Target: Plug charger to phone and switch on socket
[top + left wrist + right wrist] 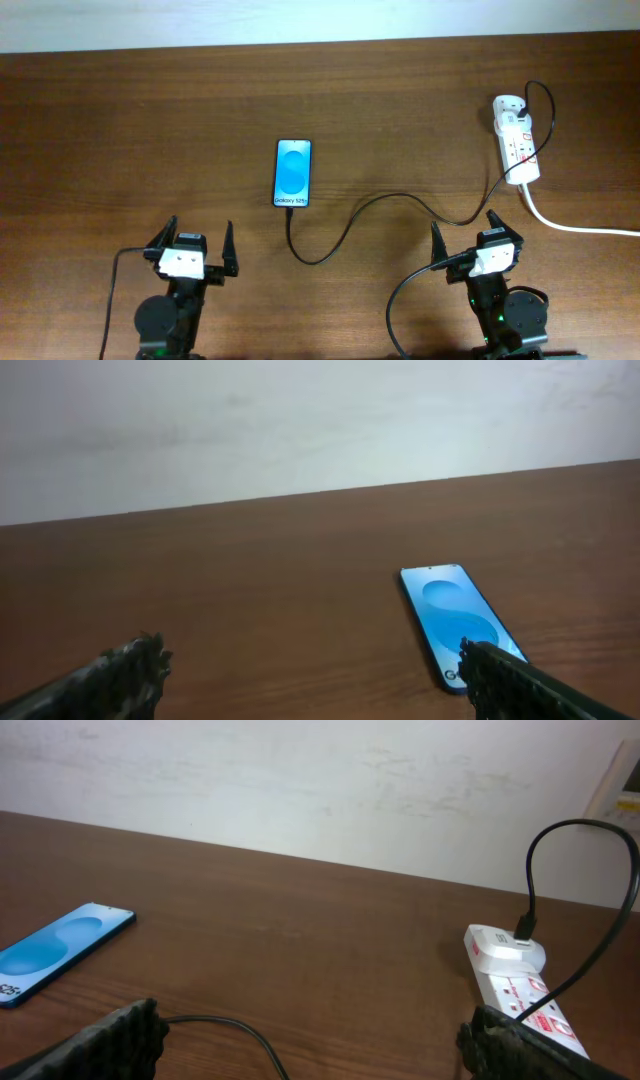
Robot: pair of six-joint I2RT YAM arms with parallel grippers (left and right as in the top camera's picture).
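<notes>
The phone [293,172] lies flat at mid-table, its blue screen lit, text end toward me. It also shows in the left wrist view [455,615] and the right wrist view [55,948]. The charger [395,196], a thin black cable, runs from the phone's near end in an S-curve to a white adapter on the socket [517,138] at the far right. Its plug looks seated in the phone. The socket also shows in the right wrist view [520,988], as does the cable [230,1025]. My left gripper [193,247] [315,675] and right gripper [463,240] [310,1040] are open and empty near the front edge.
The socket's thick white cord [580,228] trails off the right edge. The brown wooden table [150,120] ends at a pale wall at the back. A black cable loop [590,870] arches over the socket.
</notes>
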